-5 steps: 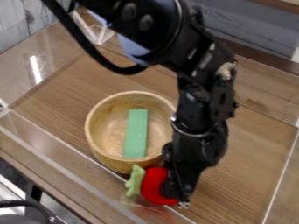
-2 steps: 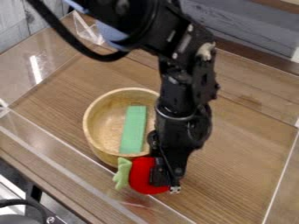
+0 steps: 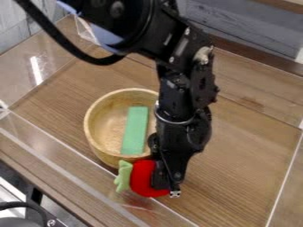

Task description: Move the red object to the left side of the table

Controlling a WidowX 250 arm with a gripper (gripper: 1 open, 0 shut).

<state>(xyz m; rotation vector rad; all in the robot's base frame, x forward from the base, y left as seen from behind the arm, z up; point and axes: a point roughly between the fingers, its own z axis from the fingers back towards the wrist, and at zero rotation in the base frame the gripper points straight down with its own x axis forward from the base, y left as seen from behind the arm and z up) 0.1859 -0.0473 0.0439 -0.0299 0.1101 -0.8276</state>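
Observation:
The red object (image 3: 144, 178), a small round toy fruit with a light green leafy piece on its left, hangs just above the table (image 3: 243, 142) at the near edge, right beside the wooden bowl's front rim. My gripper (image 3: 160, 182) points straight down and is shut on the red object, its black fingers covering the fruit's right side. The arm rises up and to the back left from there.
A round wooden bowl (image 3: 109, 121) holding a flat green block (image 3: 138, 129) sits left of centre, touching or nearly touching the fruit. Low clear acrylic walls (image 3: 71, 168) border the table on the near and left sides.
The gripper with the red object has shifted left along the near edge and a little up, closer to the bowl's front rim. In the last half second it has kept still.

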